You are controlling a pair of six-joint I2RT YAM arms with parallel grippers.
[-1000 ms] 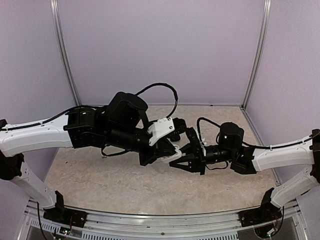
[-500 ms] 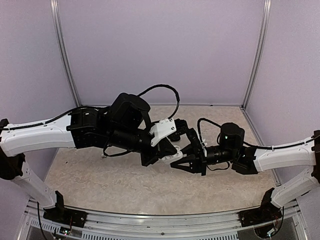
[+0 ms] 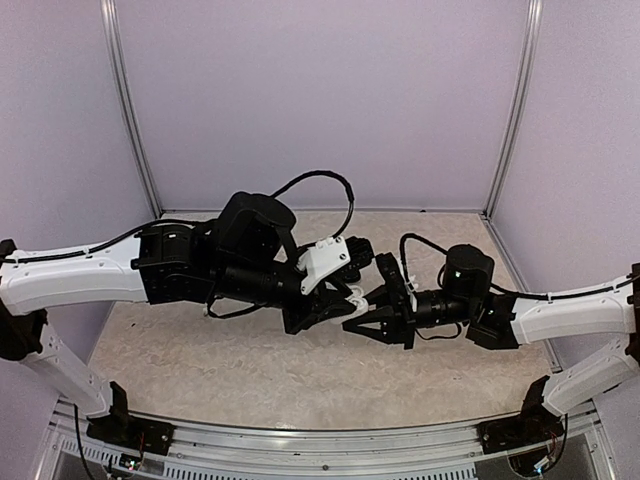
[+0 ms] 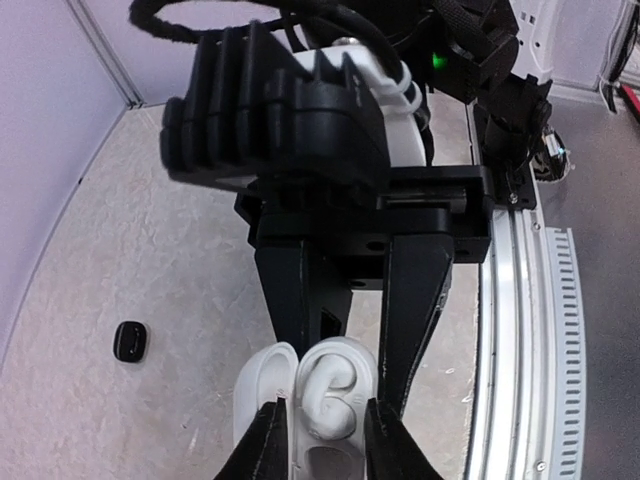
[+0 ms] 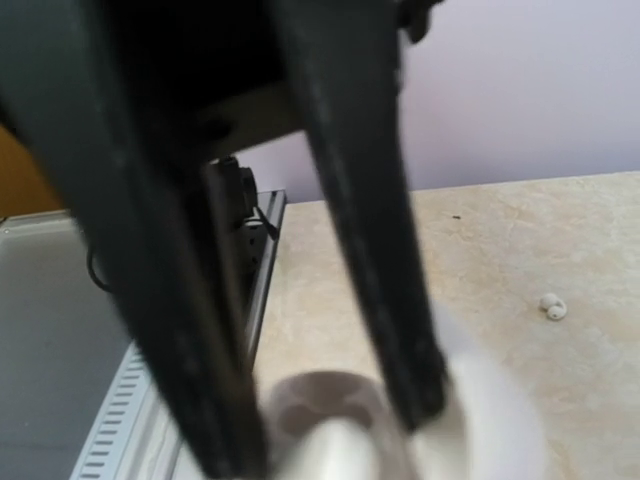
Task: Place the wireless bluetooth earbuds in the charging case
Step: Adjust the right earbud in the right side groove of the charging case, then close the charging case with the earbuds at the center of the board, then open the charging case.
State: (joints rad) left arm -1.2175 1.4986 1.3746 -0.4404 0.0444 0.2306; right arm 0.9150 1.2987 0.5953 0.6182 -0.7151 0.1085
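Observation:
The white charging case [image 4: 262, 378] hangs above the table with its lid open to the left. One white earbud [image 4: 335, 392] lies in a well of the case. My left gripper [image 4: 325, 428] has its fingertips on either side of the case body, slightly parted and clear of that earbud. My right gripper [image 5: 325, 425] comes from the opposite side, and its black fingers [image 4: 300, 295] clamp the far end of the case. In the top view both grippers [image 3: 350, 308] meet mid-table. A small black box [image 4: 130, 341] and a white earbud [image 5: 551, 306] lie on the table.
The tabletop [image 3: 200, 360] is beige and speckled, closed in by lilac walls. A metal rail [image 4: 520, 330] runs along the near edge. The right wrist view is blurred close to the case [image 5: 490, 420].
The two grippers have shifted slightly right together. The left jaws have parted a little around the earbud in the case.

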